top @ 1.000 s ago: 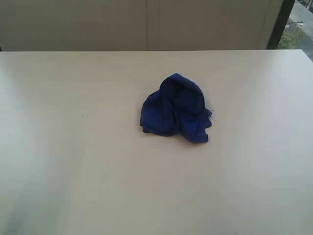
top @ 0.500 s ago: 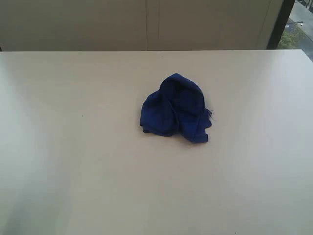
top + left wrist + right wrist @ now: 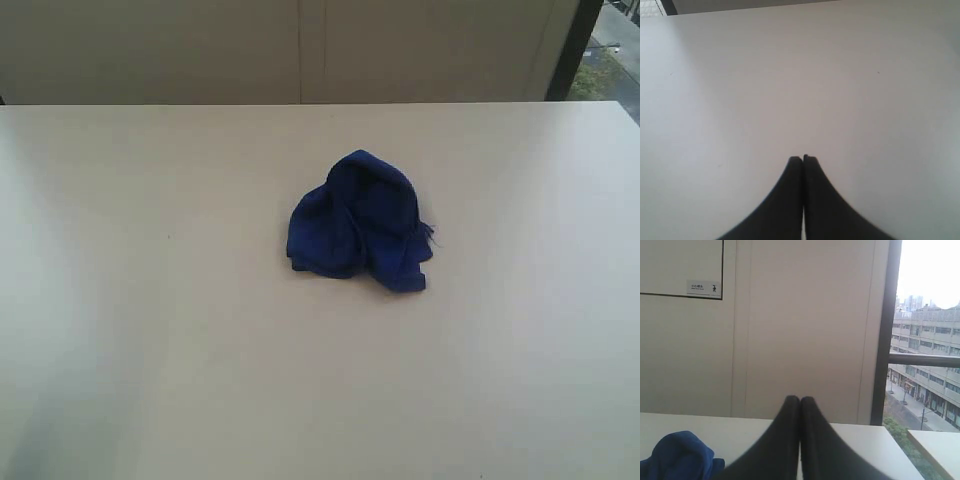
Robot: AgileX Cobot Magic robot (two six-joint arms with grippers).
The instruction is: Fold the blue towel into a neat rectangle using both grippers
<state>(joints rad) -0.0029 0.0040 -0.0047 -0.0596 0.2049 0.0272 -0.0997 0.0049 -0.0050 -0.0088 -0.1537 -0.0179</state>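
Left gripper [image 3: 803, 159]: fingers pressed together, empty, over bare table [image 3: 740, 90]. Towel [image 3: 360, 222]: crumpled in heap near table centre, untouched, unfolded. Right gripper [image 3: 800, 400]: fingers pressed together, empty, above table; towel low beside it, apart.

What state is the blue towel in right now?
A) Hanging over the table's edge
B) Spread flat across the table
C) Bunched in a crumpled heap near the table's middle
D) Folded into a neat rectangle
C: the blue towel sits as a rumpled mound on the table, with uneven folds and no straight edges.
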